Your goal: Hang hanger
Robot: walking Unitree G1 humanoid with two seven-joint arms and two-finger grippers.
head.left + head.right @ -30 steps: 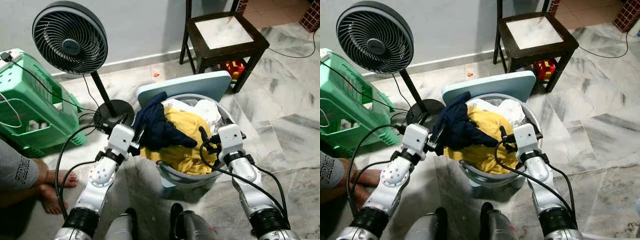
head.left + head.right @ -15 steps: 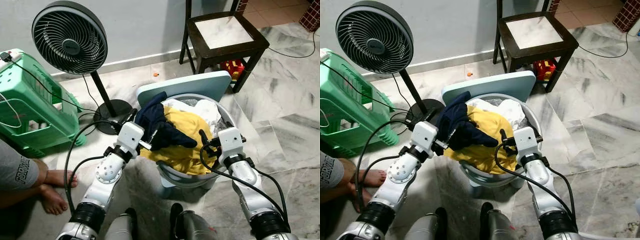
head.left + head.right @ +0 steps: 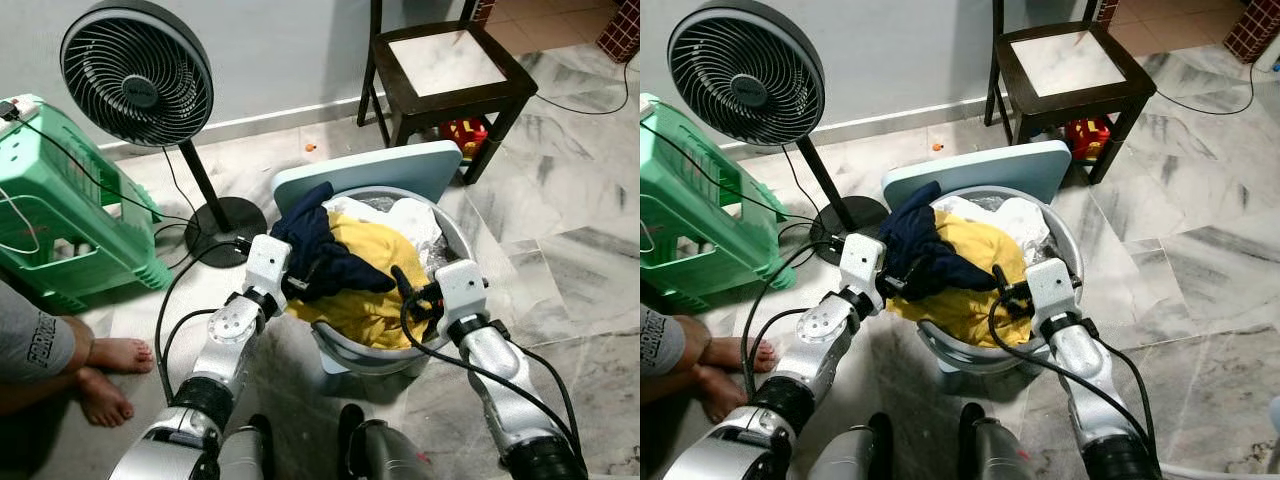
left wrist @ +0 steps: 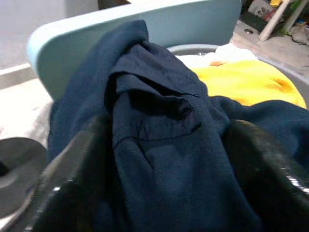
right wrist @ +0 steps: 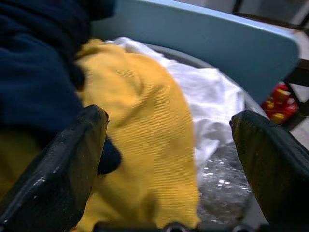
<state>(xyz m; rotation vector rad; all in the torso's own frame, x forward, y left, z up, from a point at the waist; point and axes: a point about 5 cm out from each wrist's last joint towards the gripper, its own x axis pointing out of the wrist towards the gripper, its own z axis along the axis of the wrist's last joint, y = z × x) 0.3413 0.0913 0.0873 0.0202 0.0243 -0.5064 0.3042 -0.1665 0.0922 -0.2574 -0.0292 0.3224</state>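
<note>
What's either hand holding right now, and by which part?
Nothing is held. The left hand is open, its fingers either side of the navy garment; the right hand is open over the yellow garment.

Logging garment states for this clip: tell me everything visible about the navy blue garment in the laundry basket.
The navy blue garment is a dark, soft, crumpled piece of cloth with visible seams and a folded edge. It lies heaped on the left side of the grey basket, on top of the yellow garment, with one part trailing toward the middle and another draping over the basket's rim. The left gripper is at its near edge, its open fingers on either side of the cloth. The light blue board stands right behind it.
</note>
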